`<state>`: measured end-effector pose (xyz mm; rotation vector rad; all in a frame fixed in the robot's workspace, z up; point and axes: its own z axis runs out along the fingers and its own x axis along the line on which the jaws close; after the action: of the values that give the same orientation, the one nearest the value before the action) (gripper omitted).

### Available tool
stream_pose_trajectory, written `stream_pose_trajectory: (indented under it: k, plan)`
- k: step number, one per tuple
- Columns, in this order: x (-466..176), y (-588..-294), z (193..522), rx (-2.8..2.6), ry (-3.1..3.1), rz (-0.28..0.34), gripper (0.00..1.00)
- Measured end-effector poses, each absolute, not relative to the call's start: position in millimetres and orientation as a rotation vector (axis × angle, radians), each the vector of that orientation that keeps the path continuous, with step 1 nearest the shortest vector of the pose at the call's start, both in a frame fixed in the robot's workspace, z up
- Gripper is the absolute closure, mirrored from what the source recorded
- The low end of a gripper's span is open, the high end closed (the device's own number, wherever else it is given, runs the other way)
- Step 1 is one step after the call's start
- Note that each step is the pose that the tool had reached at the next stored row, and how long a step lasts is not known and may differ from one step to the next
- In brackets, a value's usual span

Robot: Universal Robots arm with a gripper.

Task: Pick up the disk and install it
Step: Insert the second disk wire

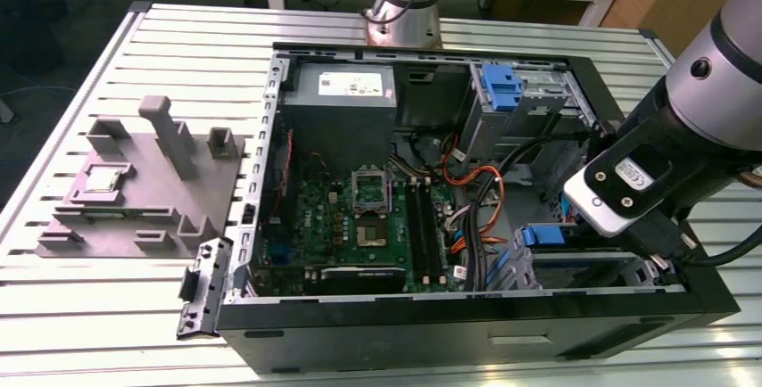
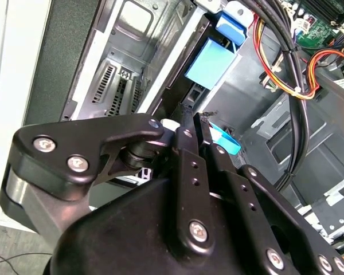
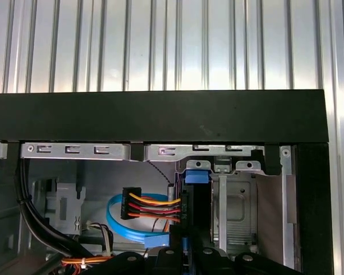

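Down inside the open computer case (image 1: 476,329), the arm's gripper (image 2: 189,123) reaches into the drive bay at the corner nearest the exterior view's right. Its two black fingers (image 2: 186,154) stand close together in the second wrist view, pinched on the thin edge of the disk (image 2: 209,63), which sits edge-on in the bay with its blue carrier frame showing at the far end and a small blue tab beside the fingertips. From the first wrist view the disk (image 3: 194,206) appears as a dark upright slab with a blue clip on top, standing between the metal bay walls just under the case's black rim, and the gripper (image 3: 186,252) meets it at the frame's lower edge. A black connector with red, yellow and orange wires (image 3: 146,207) and a looped blue cable (image 3: 126,226) lie just beside the disk. Seen from the exterior view, the arm's wrist (image 1: 631,182) covers only the upper right part of the bay, with blue plastic (image 1: 550,235) showing just below it. The motherboard (image 1: 357,226) lies in the middle of the case, a second blue bracket (image 1: 502,84) sits in the upper bay, and a grey fixture (image 1: 143,182) rests on the slatted table (image 1: 120,316) well apart to the exterior view's left.
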<state>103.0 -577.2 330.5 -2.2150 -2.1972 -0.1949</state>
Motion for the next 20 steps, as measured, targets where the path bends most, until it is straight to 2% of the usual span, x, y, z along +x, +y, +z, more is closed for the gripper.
stream_pose_trajectory:
  k: [6, 7, 15, 16, 18, 20]
  plan:
    - [103.1, -577.2, 330.3, -2.215, -2.197, -0.196, 0.83]
    - [103.1, -577.1, 331.2, -2.215, -2.197, -0.196, 0.76]
    - [103.0, -577.2, 348.8, -2.213, -2.195, -0.191, 0.76]
    - [103.1, -577.2, 348.8, -2.213, -2.195, -0.191, 0.78]
    - [103.1, -577.2, 348.8, -2.213, -2.195, -0.191, 0.90]
    - [103.1, -577.2, 348.9, -2.213, -2.195, -0.191, 0.90]
